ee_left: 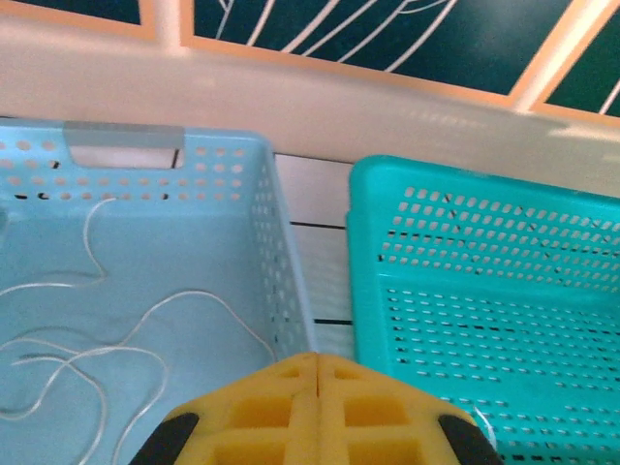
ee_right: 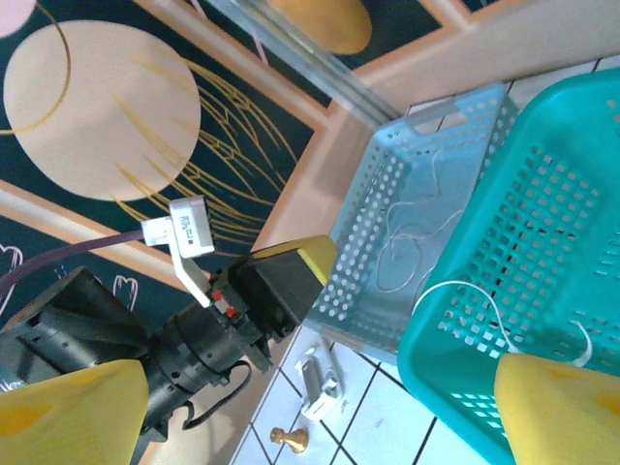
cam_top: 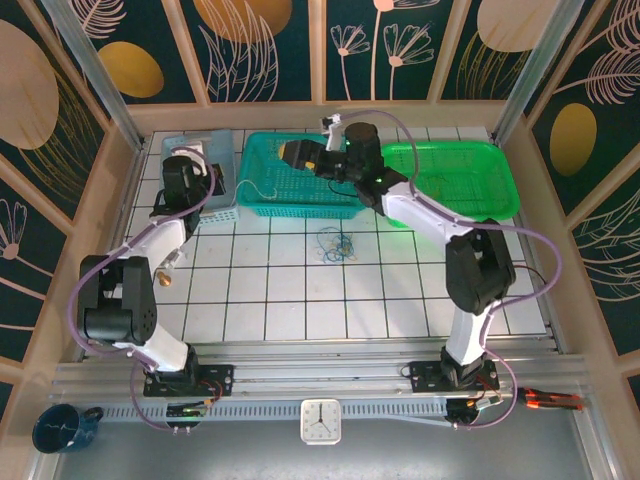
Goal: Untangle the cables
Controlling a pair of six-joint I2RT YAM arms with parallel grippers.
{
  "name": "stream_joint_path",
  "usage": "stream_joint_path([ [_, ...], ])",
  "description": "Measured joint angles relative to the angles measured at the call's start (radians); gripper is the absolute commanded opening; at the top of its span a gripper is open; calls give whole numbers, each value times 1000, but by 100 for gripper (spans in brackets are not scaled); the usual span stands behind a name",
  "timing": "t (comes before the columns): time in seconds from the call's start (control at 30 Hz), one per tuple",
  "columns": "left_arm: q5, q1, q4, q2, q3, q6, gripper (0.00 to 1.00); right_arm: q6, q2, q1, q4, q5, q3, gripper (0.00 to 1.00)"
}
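Note:
A small knot of cables (cam_top: 337,245), blue and yellowish, lies on the white tiles in front of the teal basket (cam_top: 262,205). One whitish cable (ee_left: 145,315) lies loose in the light blue basket (ee_left: 281,242). Another whitish cable (ee_right: 477,291) hangs over the teal basket's rim (ee_right: 426,325). My left gripper (ee_left: 318,363) hovers above the light blue basket's right wall, its yellow fingers pressed shut with nothing between them. My right gripper (ee_right: 315,417) hangs over the teal basket's left end, open wide and empty. From above, the left gripper (cam_top: 197,155) and right gripper (cam_top: 298,155) are fairly close together.
A bright green basket (cam_top: 500,195) stands at the back right, beside the teal one. A small white block (ee_right: 320,383) and a gold pawn (ee_right: 288,439) lie on the tiles near the light blue basket (ee_right: 354,252). Wooden walls close in the back and sides.

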Motion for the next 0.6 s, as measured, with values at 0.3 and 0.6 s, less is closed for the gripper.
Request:
stream_joint_path([
  [0.3, 127, 3, -71, 45, 65, 14, 49, -27, 3, -10, -11, 23, -4, 90],
  [0.6, 164, -50, -154, 172, 217, 22, 56, 0, 122, -31, -35, -30, 45, 90],
])
